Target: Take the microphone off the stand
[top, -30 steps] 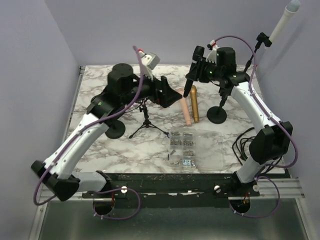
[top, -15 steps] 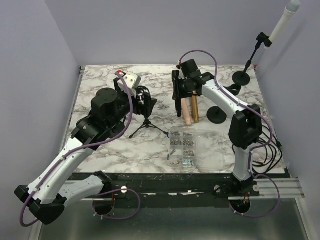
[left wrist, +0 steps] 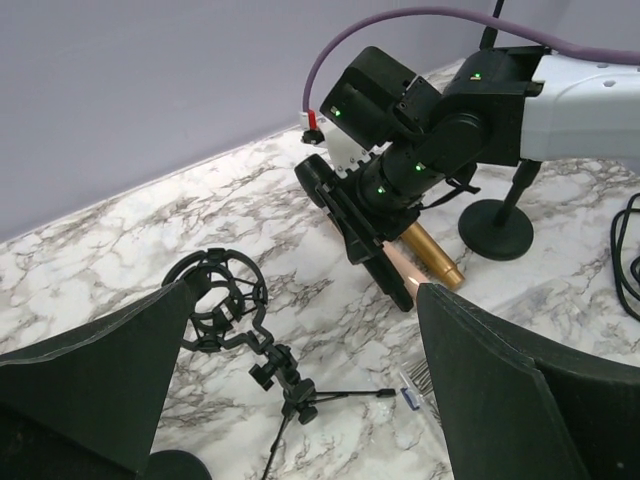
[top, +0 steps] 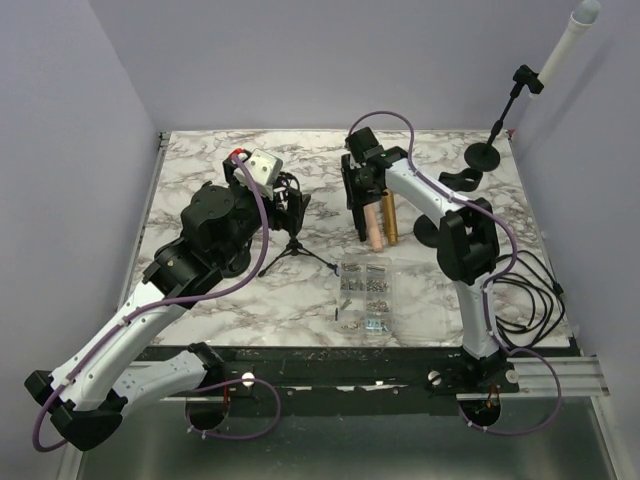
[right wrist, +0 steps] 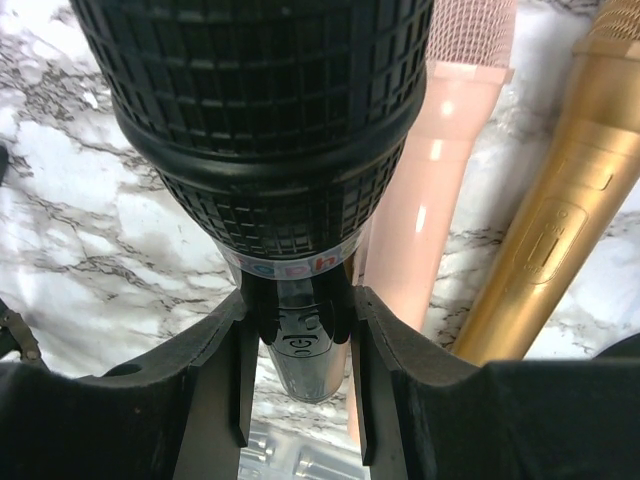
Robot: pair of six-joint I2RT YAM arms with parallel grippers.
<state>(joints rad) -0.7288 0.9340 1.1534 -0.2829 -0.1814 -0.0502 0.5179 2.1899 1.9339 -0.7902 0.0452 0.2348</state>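
Observation:
My right gripper (top: 357, 195) is shut on the black microphone (top: 357, 212) and holds it upright, handle down, just left of the pink microphone (top: 373, 222) and gold microphone (top: 390, 220) that lie on the table. In the right wrist view the black microphone (right wrist: 262, 120) fills the top, with its handle between my fingers (right wrist: 215, 390). The small tripod stand (top: 293, 247) stands alone, and its ring mount (left wrist: 215, 298) is empty. My left gripper (left wrist: 300, 400) is open and empty above the stand.
A clear box of screws (top: 366, 296) lies in front of the microphones. A round-base stand (top: 436, 231) is behind my right arm. Another stand (top: 484, 154) at the back right carries a white microphone (top: 574, 35). A black disc base (top: 230, 262) sits left, and cables (top: 515, 290) lie right.
My right arm has swung left and down, carrying the black microphone to beside the pink one. My left arm has moved a little left and turned, its gripper above the stand.

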